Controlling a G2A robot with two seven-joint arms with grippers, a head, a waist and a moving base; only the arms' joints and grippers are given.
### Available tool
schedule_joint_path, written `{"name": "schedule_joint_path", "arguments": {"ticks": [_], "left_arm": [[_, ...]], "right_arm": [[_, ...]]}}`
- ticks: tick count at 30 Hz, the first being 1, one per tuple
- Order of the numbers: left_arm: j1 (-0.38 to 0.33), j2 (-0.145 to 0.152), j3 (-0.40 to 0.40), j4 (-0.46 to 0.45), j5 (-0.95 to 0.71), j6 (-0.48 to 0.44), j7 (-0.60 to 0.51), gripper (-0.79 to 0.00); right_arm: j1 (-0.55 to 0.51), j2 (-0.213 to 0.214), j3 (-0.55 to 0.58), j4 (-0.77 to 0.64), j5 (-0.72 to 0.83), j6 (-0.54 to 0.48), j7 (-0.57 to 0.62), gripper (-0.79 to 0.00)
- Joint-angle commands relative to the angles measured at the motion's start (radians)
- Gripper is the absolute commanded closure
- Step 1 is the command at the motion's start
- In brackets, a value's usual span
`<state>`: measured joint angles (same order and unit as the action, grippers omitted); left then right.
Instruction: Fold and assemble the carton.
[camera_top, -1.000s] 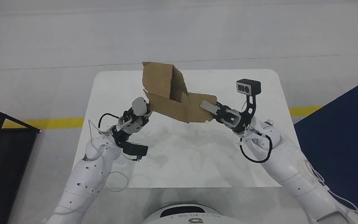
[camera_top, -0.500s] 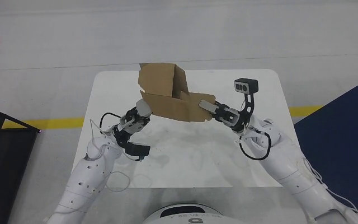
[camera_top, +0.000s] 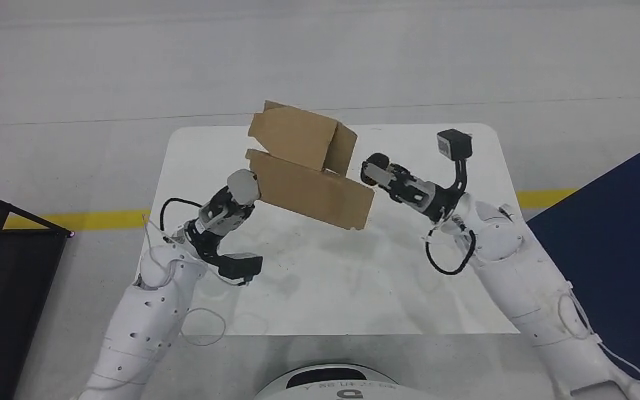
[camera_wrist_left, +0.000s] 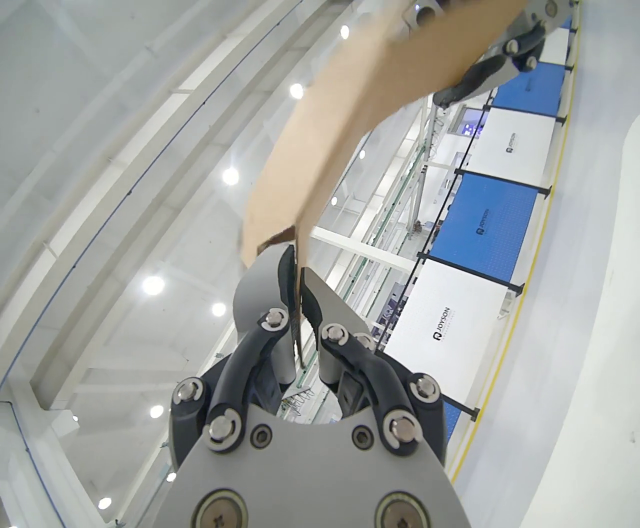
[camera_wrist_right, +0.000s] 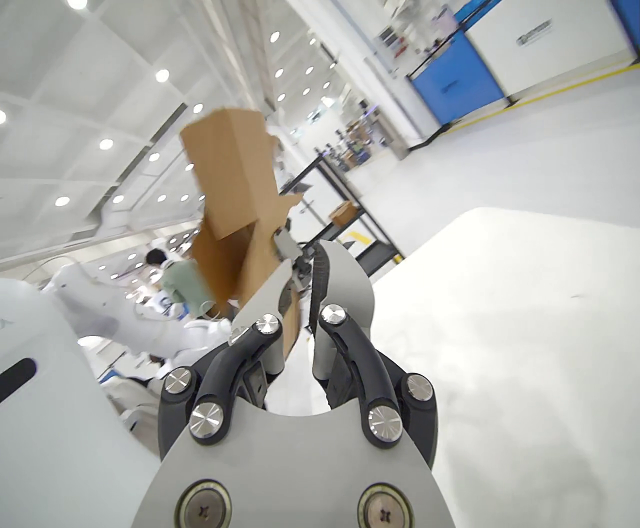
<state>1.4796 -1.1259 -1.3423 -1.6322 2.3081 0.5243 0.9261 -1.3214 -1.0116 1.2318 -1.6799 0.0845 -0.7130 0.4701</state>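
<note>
Above white table (camera_top: 300, 290), creased cardboard carton (camera_top: 310, 185)

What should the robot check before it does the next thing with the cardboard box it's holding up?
1. Is the left gripper clamped on the carton? Ok, it pinches one edge.
2. Does the right gripper hold tight? Not ok, it is opening and does not grip the carton's edge.
3. Is the carton lifted off the table? Ok, it hangs in the air between both arms.
4. Is the carton folded into a finished box? Not ok, one panel sticks out unfolded.
</note>
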Motion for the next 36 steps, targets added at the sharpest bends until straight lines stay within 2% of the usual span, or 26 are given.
{"name": "schedule_joint_path", "arguments": {"ticks": [1, 5, 9, 11, 19, 22, 27, 36], "left_arm": [[0.007, 0.004, -0.019, -0.019, 0.088, 0.002, -0.031, 0.0], [0.01, 0.008, -0.031, -0.053, 0.181, -0.017, -0.071, 0.0], [0.006, 0.008, -0.022, -0.076, 0.235, -0.023, -0.106, 0.0], [0.003, 0.007, -0.017, -0.079, 0.241, -0.024, -0.117, 0.0], [0.001, 0.008, -0.01, -0.031, 0.35, -0.024, -0.17, 0.0], [0.002, 0.008, -0.004, -0.01, 0.425, -0.018, -0.211, 0.0], [-0.002, 0.003, 0.024, 0.013, 0.462, 0.001, -0.253, 0.0], [-0.001, 0.003, 0.032, 0.012, 0.457, 0.031, -0.261, 0.0]], "right_arm": [[-0.044, 0.004, 0.052, -0.039, -0.036, -0.005, -0.057, -0.785], [-0.103, 0.009, 0.087, -0.11, -0.046, -0.018, -0.066, -0.785], [-0.123, 0.006, 0.031, -0.151, 0.18, -0.057, 0.002, -0.785], [-0.111, 0.005, 0.017, -0.135, 0.265, -0.029, 0.026, -0.785], [-0.112, 0.005, 0.016, -0.137, 0.269, -0.026, 0.023, -0.785], [-0.124, 0.002, -0.001, -0.14, 0.291, 0.055, 0.024, -0.785], [-0.094, -0.001, -0.052, -0.105, 0.402, 0.204, 0.149, -0.785], [-0.039, -0.021, -0.094, -0.019, 0.529, 0.272, 0.175, -0.773]]}}
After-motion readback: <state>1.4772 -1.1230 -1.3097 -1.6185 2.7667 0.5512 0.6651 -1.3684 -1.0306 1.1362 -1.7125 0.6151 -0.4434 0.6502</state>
